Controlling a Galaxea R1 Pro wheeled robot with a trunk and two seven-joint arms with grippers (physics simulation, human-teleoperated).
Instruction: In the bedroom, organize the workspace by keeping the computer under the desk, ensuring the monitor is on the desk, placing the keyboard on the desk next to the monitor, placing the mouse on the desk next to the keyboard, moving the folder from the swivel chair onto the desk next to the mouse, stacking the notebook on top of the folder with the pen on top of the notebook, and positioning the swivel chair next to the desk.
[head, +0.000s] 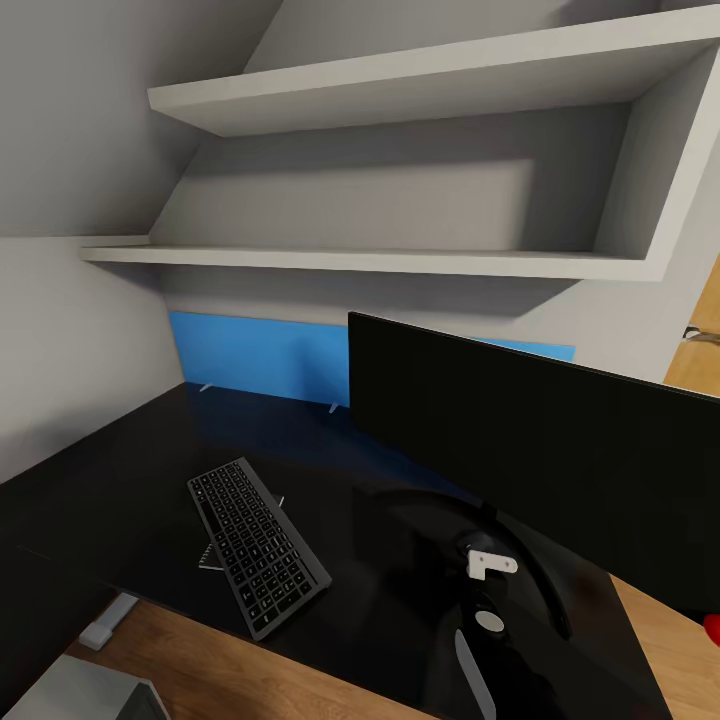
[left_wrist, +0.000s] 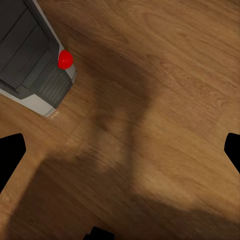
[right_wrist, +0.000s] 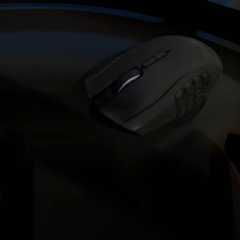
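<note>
The monitor (head: 540, 450) stands on the glossy black desk (head: 150, 470), with the slim grey keyboard (head: 258, 545) lying at an angle to its left. My right arm reaches over the desk in front of the monitor. In the right wrist view the black mouse (right_wrist: 150, 85) lies on the dark desk top just beyond my right gripper (right_wrist: 120, 165), whose fingers stand open and apart from it. My left gripper (left_wrist: 120, 150) hangs open over the wooden floor, near the light-grey computer (left_wrist: 30, 55). The notebook partly shows beneath the keyboard; folder, pen and swivel chair are out of view.
A blue panel (head: 260, 360) stands upright along the desk's back edge. Two white wall shelves (head: 400, 260) hang above. A white desk leg (head: 105, 625) and the computer's corner (head: 90, 700) show at the lower left. A wooden surface (head: 700, 360) lies at the right.
</note>
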